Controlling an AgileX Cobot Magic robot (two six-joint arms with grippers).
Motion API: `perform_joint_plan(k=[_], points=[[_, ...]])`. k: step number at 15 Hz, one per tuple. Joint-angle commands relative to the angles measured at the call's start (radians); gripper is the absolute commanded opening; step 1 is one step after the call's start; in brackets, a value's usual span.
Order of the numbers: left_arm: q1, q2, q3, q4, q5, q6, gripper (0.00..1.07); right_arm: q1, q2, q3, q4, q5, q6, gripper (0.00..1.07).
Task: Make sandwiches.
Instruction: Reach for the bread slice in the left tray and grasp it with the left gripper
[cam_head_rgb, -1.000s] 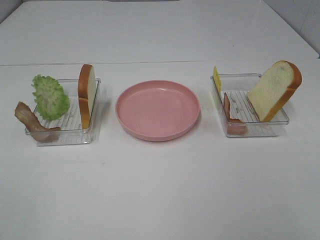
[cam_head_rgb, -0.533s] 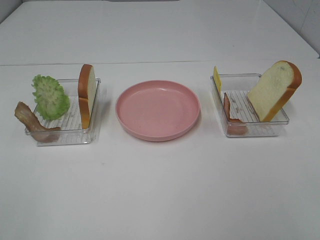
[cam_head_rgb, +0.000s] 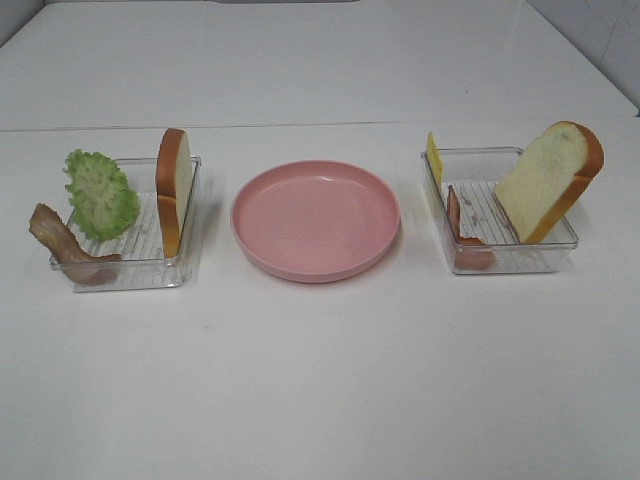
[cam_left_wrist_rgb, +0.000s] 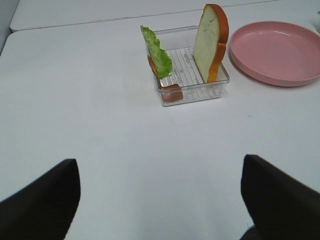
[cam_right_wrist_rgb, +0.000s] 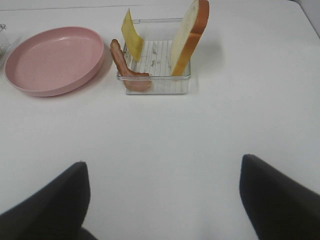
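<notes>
The white table (cam_head_rgb: 320, 380) carries everything. Taking the high view as the clock face, the round pink plate (cam_head_rgb: 316, 220) sits at the centre.

The left pincer (cam_left_wrist_rgb: 159, 160) shows in its wrist view as two dark fingers (cam_left_wrist_rgb: 42, 200) spread wide, released and holding nothing, well back from the left tray (cam_head_rgb: 130, 272). The right pincer (cam_right_wrist_rgb: 164, 161) is the same: its fingers (cam_right_wrist_rgb: 280, 195) are parted and grip nothing, well apart from the right tray (cam_head_rgb: 515, 262).

The left tray, clear plastic, lies at 9 o'clock from the plate. The right tray lies at 3 o'clock. Both are near the plate but apart from it.

The sandwiches are unbuilt, and their parts stand in the two trays.
- The right bread slice (cam_head_rgb: 548, 182) leans at the 3 o'clock side of the right tray. It tilts toward 2 o'clock and its top rises past the rim.
- The left bread slice (cam_head_rgb: 174, 190) stands upright on edge against the 3 o'clock wall of the left tray.
- The lettuce (cam_head_rgb: 102, 194) stands at the left tray's 9 o'clock side, rising above the rim.
- The left bacon strip (cam_head_rgb: 60, 245) hangs over that tray's 8 o'clock corner, with one end pointing outward.
- The right bacon strip (cam_head_rgb: 462, 235) runs along the right tray's 9 o'clock wall down to the 7 o'clock corner.
- The cheese slice (cam_head_rgb: 434, 157) stands at the right tray's 11 o'clock corner.
</notes>
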Motion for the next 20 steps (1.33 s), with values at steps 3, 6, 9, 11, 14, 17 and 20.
perform_joint_plan(k=[3, 6, 9, 11, 14, 17, 20], points=[[0.002, -0.022, 0.002, -0.004, -0.009, 0.003, 0.83, -0.007, -0.014, 0.001, 0.004, -0.009, -0.012, 0.77], [0.002, -0.022, 0.002, -0.004, -0.009, 0.003, 0.83, -0.007, -0.014, 0.001, 0.004, -0.009, -0.012, 0.77], [0.002, -0.022, 0.002, -0.004, -0.009, 0.003, 0.83, -0.007, -0.014, 0.001, 0.004, -0.009, -0.012, 0.77], [0.002, -0.019, 0.0, -0.009, -0.011, 0.002, 0.83, -0.007, -0.014, 0.001, 0.004, -0.009, -0.012, 0.77], [0.002, 0.098, -0.071, -0.025, -0.152, 0.0, 0.83, -0.007, -0.014, 0.001, 0.004, -0.009, -0.012, 0.77], [0.002, 0.339, -0.154, -0.054, -0.235, 0.0, 0.83, -0.007, -0.014, 0.001, 0.004, -0.009, -0.012, 0.77], [0.002, 0.599, -0.275, -0.067, -0.224, 0.0, 0.83, -0.007, -0.014, 0.001, 0.004, -0.009, -0.012, 0.77]])
